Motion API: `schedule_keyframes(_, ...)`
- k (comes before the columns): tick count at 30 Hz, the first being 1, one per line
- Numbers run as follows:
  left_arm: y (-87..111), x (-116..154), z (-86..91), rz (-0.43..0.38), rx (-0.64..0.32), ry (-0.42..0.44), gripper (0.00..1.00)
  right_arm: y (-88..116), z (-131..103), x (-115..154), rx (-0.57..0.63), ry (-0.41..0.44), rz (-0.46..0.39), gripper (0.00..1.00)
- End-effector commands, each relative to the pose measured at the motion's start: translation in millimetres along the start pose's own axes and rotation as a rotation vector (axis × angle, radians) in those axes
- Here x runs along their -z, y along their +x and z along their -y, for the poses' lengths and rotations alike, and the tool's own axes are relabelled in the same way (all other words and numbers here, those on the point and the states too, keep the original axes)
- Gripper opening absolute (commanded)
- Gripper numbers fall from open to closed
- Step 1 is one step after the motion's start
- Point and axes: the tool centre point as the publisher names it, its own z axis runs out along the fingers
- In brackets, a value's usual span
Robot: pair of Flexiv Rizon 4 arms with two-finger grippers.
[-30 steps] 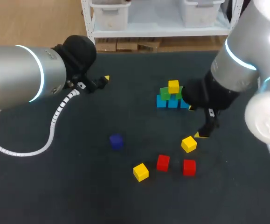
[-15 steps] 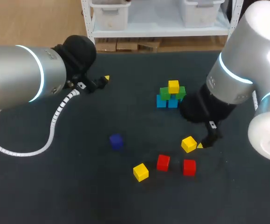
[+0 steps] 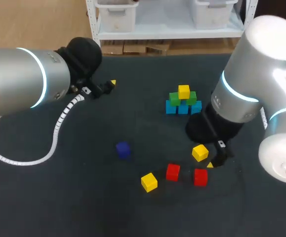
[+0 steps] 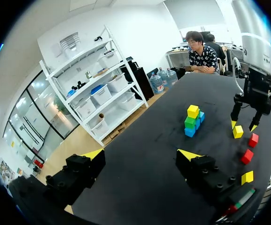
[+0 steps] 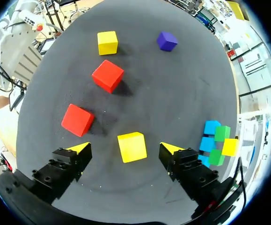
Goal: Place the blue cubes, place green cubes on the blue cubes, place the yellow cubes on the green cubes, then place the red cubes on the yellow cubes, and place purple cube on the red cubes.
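The right gripper (image 5: 124, 149) hangs over a loose yellow cube (image 3: 200, 152) on the dark desk (image 3: 83, 197). Its fingers are spread, one on each side of the cube and touching neither face. This looks like the pick for the yellow layer. The stack (image 3: 183, 101) stands well apart toward the far side of the desk, with blue cubes (image 3: 183, 108) at its base, green cubes (image 3: 175, 98) on them and one yellow already on top. In the right wrist view the cube sits slightly turned against the line between the fingertips. A small wrist turn before closing would probably let the pads meet two opposite flat faces, not the edges. Closing low and centred should keep the cube from tipping. Two red cubes (image 3: 172, 172) lie just beside the near finger, so a straight vertical lift seems safer than a sideways drag. At the stack, the cube likely needs lowering gently onto the green without nudging the yellow there. The left gripper (image 4: 141, 154), also spread and holding nothing, sits far off on the left of the desk, clear of the purple cube (image 3: 123, 149).
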Motion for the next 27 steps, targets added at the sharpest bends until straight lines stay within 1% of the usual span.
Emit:
schedule_keyframes(1,0.2,-1,-0.4,0.002,0.001,0.001,1.00,-3,0,-6,0.007,0.001,-0.012,0.50)
schedule_keyframes(2,0.2,-1,-0.4,0.002,0.001,0.001,1.00,-3,0,-7,0.008,0.001,-0.013,0.46)
schedule_keyframes(5,0.2,-1,-0.4,0.002,0.001,0.001,1.00,-2,0,-8,0.009,-0.005,-0.013,0.43)
schedule_keyframes(8,0.2,-1,-0.4,0.002,0.001,0.001,1.00,-1,-1,-12,0.009,-0.013,-0.020,0.43)
schedule_keyframes(9,0.2,-1,-0.4,0.002,0.001,0.001,1.00,0,-1,-12,0.012,-0.014,-0.025,0.39)
schedule_keyframes(10,0.2,-1,-0.4,0.002,0.001,0.001,1.00,0,-2,-13,0.013,-0.013,-0.026,0.30)
schedule_keyframes(11,0.2,-1,-0.4,0.002,0.001,0.001,1.00,1,-2,-12,0.013,-0.013,-0.027,0.12)
schedule_keyframes(12,0.2,-1,-0.4,0.002,0.001,0.001,1.00,1,-2,-11,0.011,-0.013,-0.026,0.02)
schedule_keyframes(13,0.2,-1,-0.4,0.002,0.001,0.001,1.00,2,-2,-10,0.007,-0.013,-0.025,0.00)
schedule_keyframes(17,0.2,-1,-0.4,0.002,0.001,0.001,1.00,7,1,-1,-0.013,-0.016,-0.022,0.00)
schedule_keyframes(20,0.2,-1,-0.4,0.002,0.001,0.001,1.00,15,9,12,-0.058,-0.035,-0.035,0.00)
schedule_keyframes(24,0.2,-1,-0.4,0.002,0.001,0.001,1.00,26,31,36,-0.158,-0.008,-0.040,0.00)
schedule_keyframes(27,0.2,-1,-0.4,0.002,0.001,0.001,1.00,33,49,49,-0.194,0.044,-0.056,0.00)
